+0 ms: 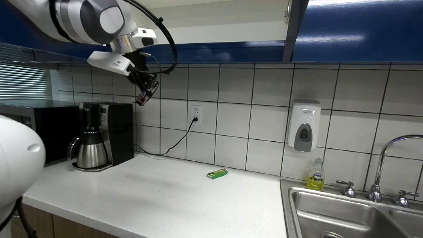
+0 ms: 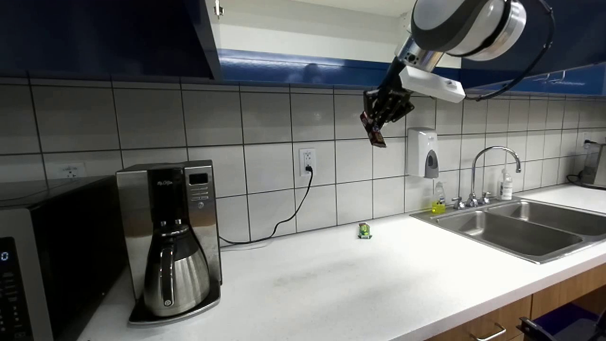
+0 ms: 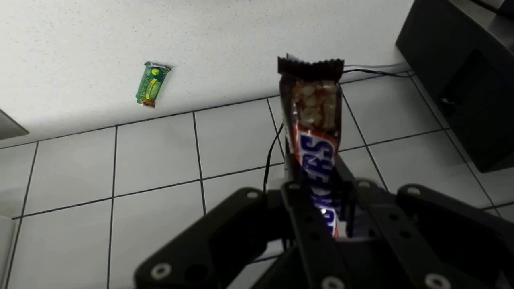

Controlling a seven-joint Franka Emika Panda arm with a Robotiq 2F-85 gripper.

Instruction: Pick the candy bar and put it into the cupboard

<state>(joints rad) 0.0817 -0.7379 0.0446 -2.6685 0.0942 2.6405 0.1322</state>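
The candy bar [image 3: 314,108] has a dark brown, red and white wrapper with blue letters. My gripper [image 3: 317,176] is shut on it, and one end of the bar sticks out past the fingertips in the wrist view. Both exterior views show the gripper [image 1: 147,90] [image 2: 378,116] pointing down with the bar [image 1: 142,99] [image 2: 375,136], high above the counter and below the cupboard's lower edge. The cupboard [image 1: 228,52] [image 2: 293,68] is open in both exterior views, with glossy blue fronts and a pale interior. Its upper part is out of view.
A green wrapped bar [image 1: 217,174] lies on the white counter [image 2: 322,289] near the tiled wall. A coffee maker [image 2: 199,227] and microwave [image 2: 71,246] stand at one end, a sink [image 1: 333,211] at the other. A soap dispenser [image 1: 304,125] hangs on the wall.
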